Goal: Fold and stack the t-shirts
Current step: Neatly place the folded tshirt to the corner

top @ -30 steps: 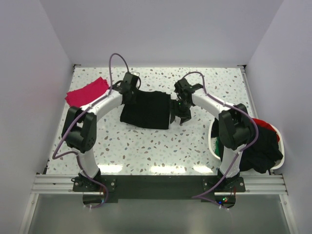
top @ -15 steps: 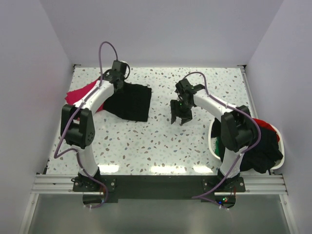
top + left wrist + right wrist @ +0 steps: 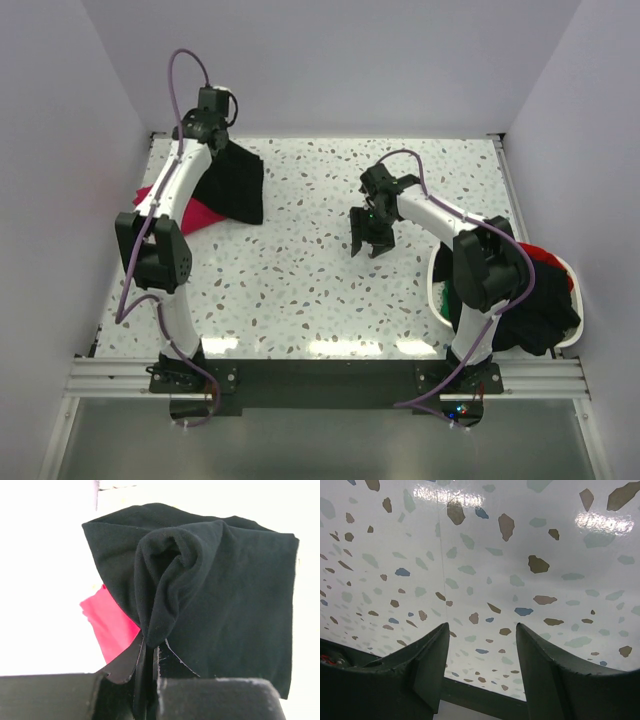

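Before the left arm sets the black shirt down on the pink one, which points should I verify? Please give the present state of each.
1. Left gripper shut on the black t-shirt: ok, cloth is pinched between its jaws.
2. Black t-shirt's fold tidy: not ok, it bunches at the grip.
3. Its lower edge lifted off the table: cannot tell.
4. Pink t-shirt lying flat to receive it: cannot tell, mostly hidden.
5. Right gripper open, empty and away from the stack: ok.
6. Other shirts in the basket: ok.
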